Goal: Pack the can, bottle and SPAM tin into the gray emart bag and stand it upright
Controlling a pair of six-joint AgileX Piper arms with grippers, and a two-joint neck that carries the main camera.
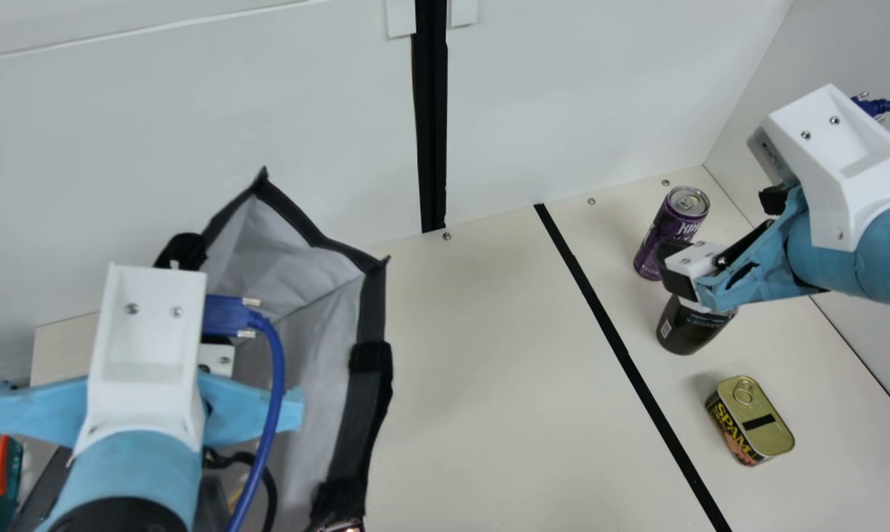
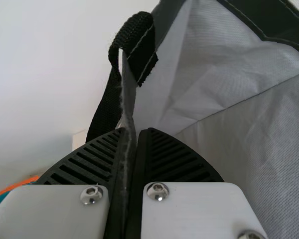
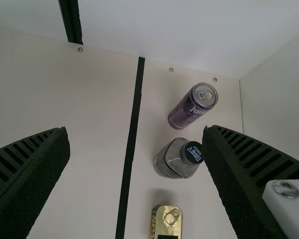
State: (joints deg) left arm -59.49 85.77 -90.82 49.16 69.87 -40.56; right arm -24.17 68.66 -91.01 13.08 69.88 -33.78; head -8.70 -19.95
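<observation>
Gray fabric lines the bag point(image 1: 371, 310), which is open at the top, dark-rimmed, and stands toward the left of the cream table point(image 1: 504, 369), close to its back edge. The left gripper point(image 1: 219, 358) is at the bag's side; in the left wrist view its two ribbed fingers are pressed together on the bag's wall, one inside and one outside, beside a black strap loop. Across the table, between a black strip point(image 1: 613, 336) and the right edge, are three things, all apart from one another. Nearest the back right corner is a purple can point(image 1: 670, 229), upright. Next, toward the front edge, comes a dark bottle point(image 1: 683, 329), also upright, its cap up. Farther forward is the tin point(image 1: 770, 414), its gold ring-pull lid facing up. Above the can and bottle hangs the right gripper point(image 1: 720, 227), its fingers spread wide with nothing between them.
</observation>
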